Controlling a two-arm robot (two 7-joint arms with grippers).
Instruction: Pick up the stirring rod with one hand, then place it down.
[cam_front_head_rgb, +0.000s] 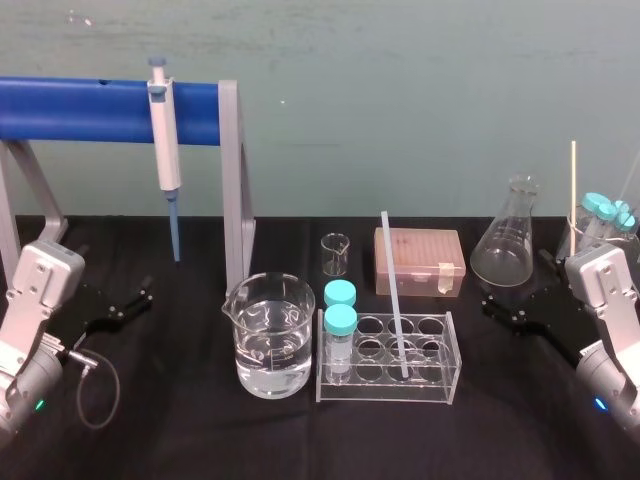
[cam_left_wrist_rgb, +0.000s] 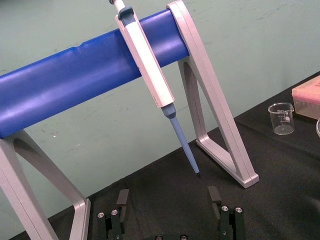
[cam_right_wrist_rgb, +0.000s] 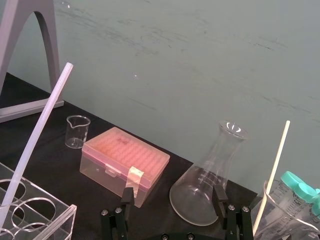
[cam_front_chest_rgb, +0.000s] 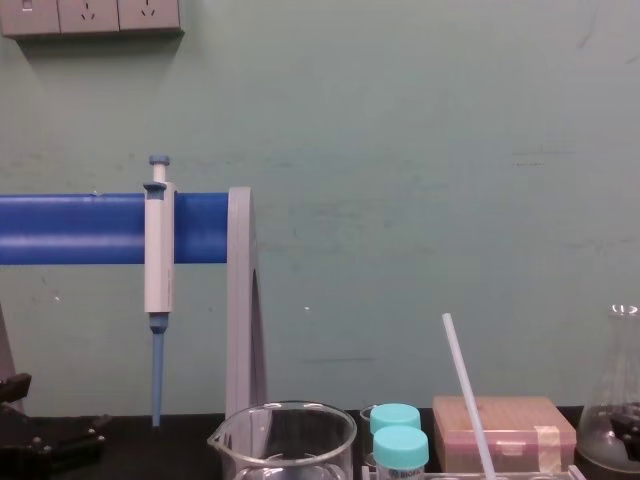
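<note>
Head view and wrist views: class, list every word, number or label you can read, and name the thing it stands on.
No text is legible.
Small beaker: printed graduation marks, too small to read.
Pipette: no text seen.
Pink tip box: tape strip, no writing seen.

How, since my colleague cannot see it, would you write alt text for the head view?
A white stirring rod leans in a clear tube rack on a black table, beside a beaker of water. The left gripper and right gripper sit open at either side.
</note>
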